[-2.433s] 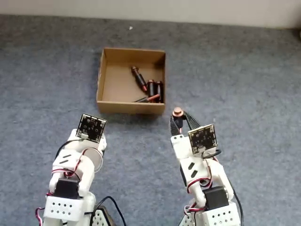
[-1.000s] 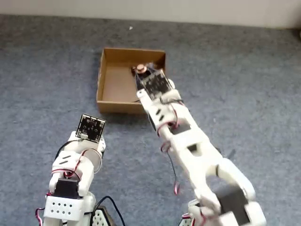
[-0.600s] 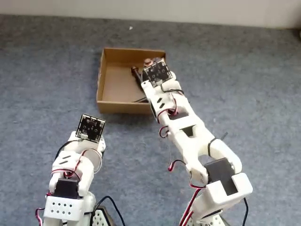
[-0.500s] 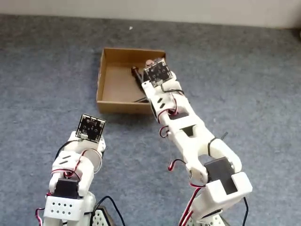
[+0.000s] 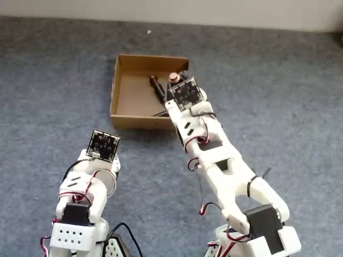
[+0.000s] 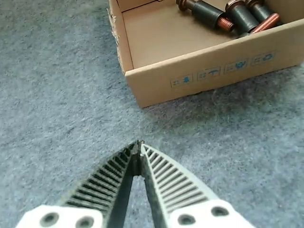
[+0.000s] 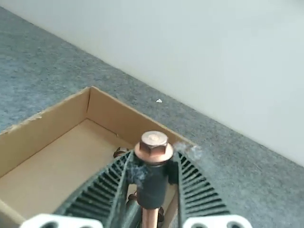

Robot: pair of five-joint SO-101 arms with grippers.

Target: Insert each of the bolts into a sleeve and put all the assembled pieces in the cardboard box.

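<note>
Right end effector: your right end effector (image 7: pixel 153 160) is clenched on an assembled piece (image 7: pixel 152 186). Its ribbed fingers (image 7: pixel 195 190) press the dark sleeve from both sides.
Held piece: it stands upright in the grasp. The copper bolt head (image 7: pixel 153 144) rises above the fingertips, and the threaded end pokes out of the sleeve toward the wrist.
Where you hold it: in the high view the bolt head (image 5: pixel 173 77) is above the cardboard box (image 5: pixel 113 91), over the side nearest the right arm and close to that wall.
Left end effector: your left end effector (image 6: pixel 139 146) is clenched on nothing, its tips touching. It hangs low over the table (image 6: pixel 57 95) and points at the near wall of the cardboard box (image 6: pixel 213 76), well short of it.
Pieces in the box: several assembled pieces (image 6: pixel 209 10) lie on the box floor, bunched together on the right arm's side. One (image 5: pixel 158 88) shows beside the right arm in the high view.
Box: it sits open on the grey table (image 5: pixel 268 80), beyond both arms.
Beyond: a pale wall (image 7: pixel 213 47) rises behind the table.
</note>
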